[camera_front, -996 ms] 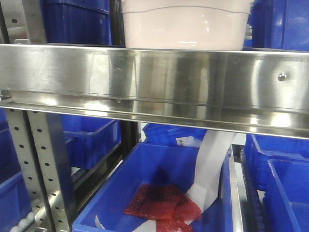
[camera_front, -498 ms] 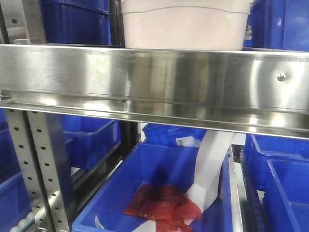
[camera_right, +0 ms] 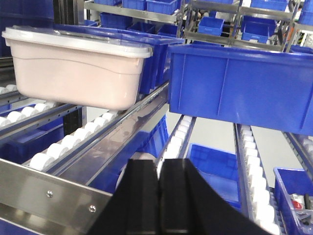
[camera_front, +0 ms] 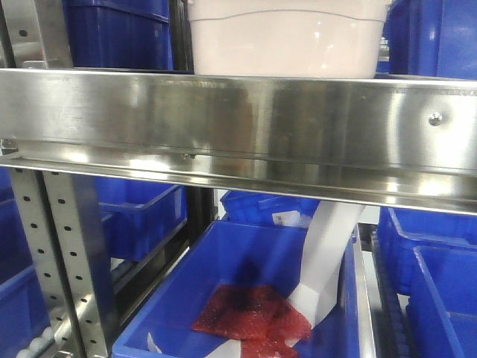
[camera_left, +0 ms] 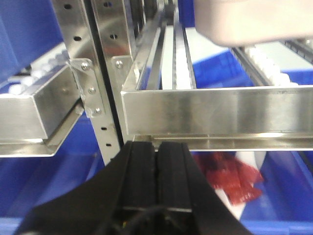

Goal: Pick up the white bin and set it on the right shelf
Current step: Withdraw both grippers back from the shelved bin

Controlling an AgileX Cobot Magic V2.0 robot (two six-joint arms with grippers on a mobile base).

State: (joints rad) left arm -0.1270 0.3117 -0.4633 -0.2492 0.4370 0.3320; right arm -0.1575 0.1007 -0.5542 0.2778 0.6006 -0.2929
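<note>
White bin (camera_right: 78, 66): pinkish translucent tub with a glossy lid, resting on the white rollers (camera_right: 54, 152) of the steel shelf (camera_front: 238, 127), set back behind the broad front rail, level and upright; a large blue bin (camera_right: 239, 88) stands just beside it in the neighbouring lane. From the front the tub sits squarely above the rail. Status, as I judge it: the bin appears already placed on the rack and nothing holds it, so little seems left beyond drawing the arms clear; whether this is the intended final lane cannot be confirmed. Left gripper (camera_left: 157, 161): black fingers pressed flat together, nothing between them, poised low in front of the rail beside a perforated upright (camera_left: 93, 83), well apart from the bin. Right gripper (camera_right: 159, 191): likewise closed and empty, held level before the rail, pointing along the roller lane, near but not touching the tub. Below: a lower blue bin (camera_front: 246, 283) holding red packets (camera_front: 250, 317) and a white strip (camera_front: 324, 253).
</note>
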